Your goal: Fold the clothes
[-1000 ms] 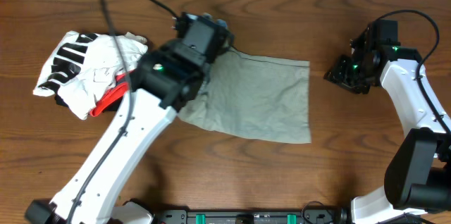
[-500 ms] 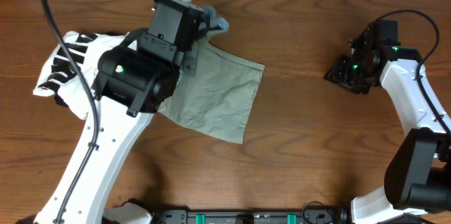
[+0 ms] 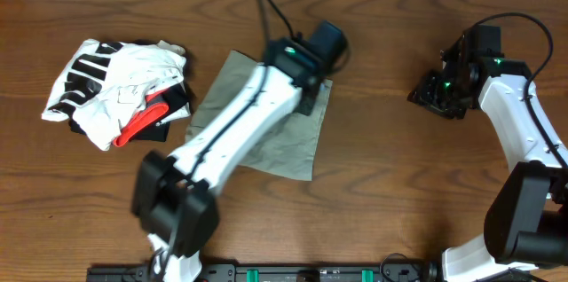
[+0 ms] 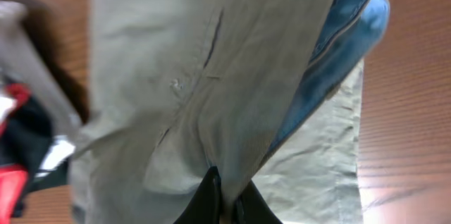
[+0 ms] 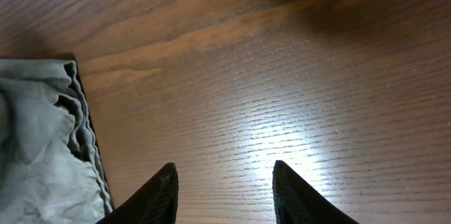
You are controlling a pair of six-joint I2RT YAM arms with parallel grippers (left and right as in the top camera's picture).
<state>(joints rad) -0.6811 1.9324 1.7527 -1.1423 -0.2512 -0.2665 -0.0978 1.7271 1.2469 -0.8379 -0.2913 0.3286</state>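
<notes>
Shorts (image 3: pixel 293 144) lie on the worktop (image 3: pixel 399 193) just right of the white garment bundle (image 3: pixel 115 91), one edge raised. Left gripper (image 4: pixel 227 194) jaws clamped on that fabric. Right gripper (image 5: pixel 224 185) jaws apart, empty, far right of the bundle.

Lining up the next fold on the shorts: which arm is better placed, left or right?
Left. The left gripper is shut on the shorts, and fabric hangs from it. The right gripper stands open and empty over the table, well off to the side of the shorts.
</notes>
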